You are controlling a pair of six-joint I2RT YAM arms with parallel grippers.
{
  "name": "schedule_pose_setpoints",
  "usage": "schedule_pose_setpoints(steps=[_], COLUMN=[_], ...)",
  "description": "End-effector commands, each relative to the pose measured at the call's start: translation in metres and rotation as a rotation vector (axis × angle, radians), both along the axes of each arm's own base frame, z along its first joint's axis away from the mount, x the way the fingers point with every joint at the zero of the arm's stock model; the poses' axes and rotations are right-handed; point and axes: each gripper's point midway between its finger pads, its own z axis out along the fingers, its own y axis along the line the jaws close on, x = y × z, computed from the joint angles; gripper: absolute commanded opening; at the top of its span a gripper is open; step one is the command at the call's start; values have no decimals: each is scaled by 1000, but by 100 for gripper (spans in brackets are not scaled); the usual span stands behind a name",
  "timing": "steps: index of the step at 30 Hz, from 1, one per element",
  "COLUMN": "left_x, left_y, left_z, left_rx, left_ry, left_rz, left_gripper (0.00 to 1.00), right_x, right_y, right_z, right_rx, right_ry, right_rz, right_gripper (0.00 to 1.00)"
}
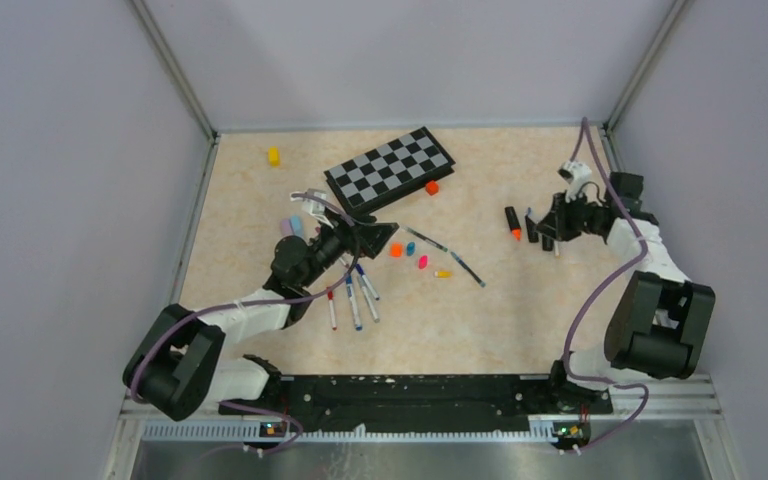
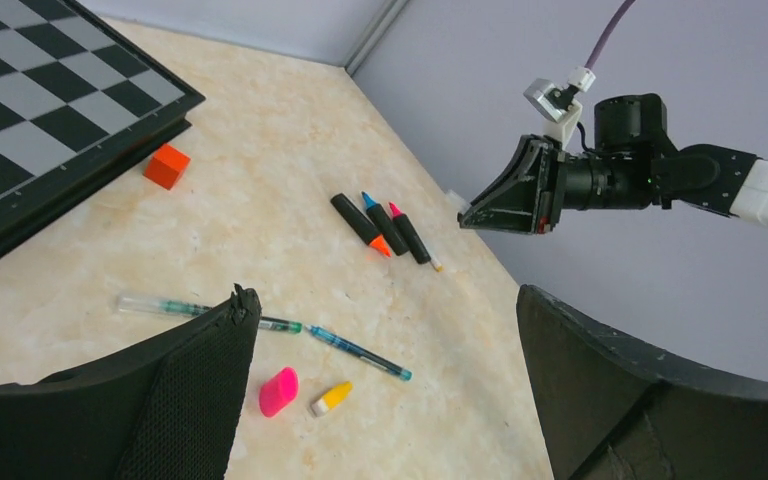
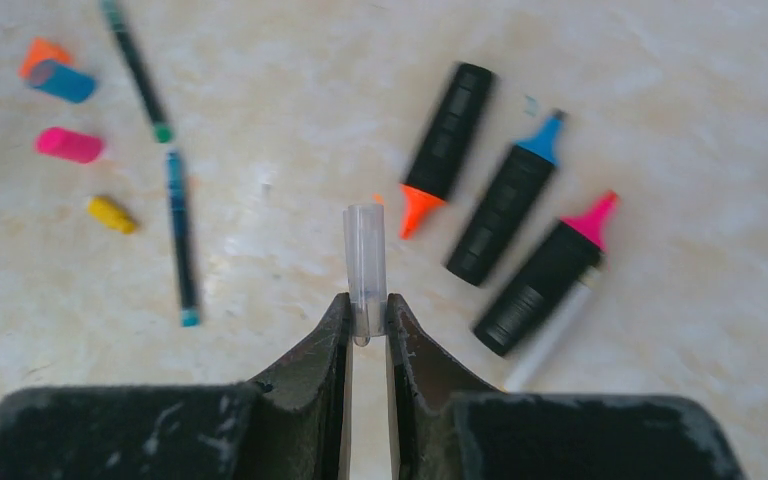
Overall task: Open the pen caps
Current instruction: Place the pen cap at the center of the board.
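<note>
My right gripper (image 3: 366,315) is shut on a small clear pen cap (image 3: 364,250) that sticks out past its tips, above the table. Beyond it lie three uncapped black highlighter pens with orange (image 3: 447,135), blue (image 3: 510,200) and pink (image 3: 545,280) tips. My left gripper (image 2: 385,310) hangs open with nothing between its fingers, over a pink cap (image 2: 278,391) and a yellow cap (image 2: 331,397). Orange (image 1: 396,250) and blue (image 1: 410,249) caps lie close by. Two thin teal pens (image 2: 358,351) lie end to end, and four white-barrelled pens (image 1: 353,300) sit under the left arm.
A black-and-grey chessboard (image 1: 390,168) lies at the back, an orange block (image 1: 432,187) by its right corner and a yellow block (image 1: 273,156) to its left. Lilac and light-blue caps (image 1: 290,226) sit left of the left arm. Walls enclose three sides.
</note>
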Motion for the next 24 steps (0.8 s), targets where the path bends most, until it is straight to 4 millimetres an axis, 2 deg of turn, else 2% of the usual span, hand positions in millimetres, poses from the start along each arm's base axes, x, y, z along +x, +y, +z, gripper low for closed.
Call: schedule_pose_setpoints(steps=[1, 5, 10, 15, 24], left_x=[-16, -19, -21, -20, -19], left_y=[-6, -8, -6, -5, -9], left_z=[4, -4, -10, -15, -19], left_rx=[-42, -46, -41, -32, -38], left_ry=[-25, -5, 11, 20, 43], left_rz=[-108, -144, -157, -154, -178], left_gripper=[99, 99, 99, 99, 99], right_x=[10, 10, 12, 10, -5], right_y=[-69, -91, -100, -92, -51], right_z=[-6, -15, -22, -23, -11], right_rx=[-123, -145, -167, -140, 9], right_ry=[1, 32, 45, 45, 13], right_rz=[-202, -273, -314, -275, -71], right_gripper=[0, 0, 0, 0, 0])
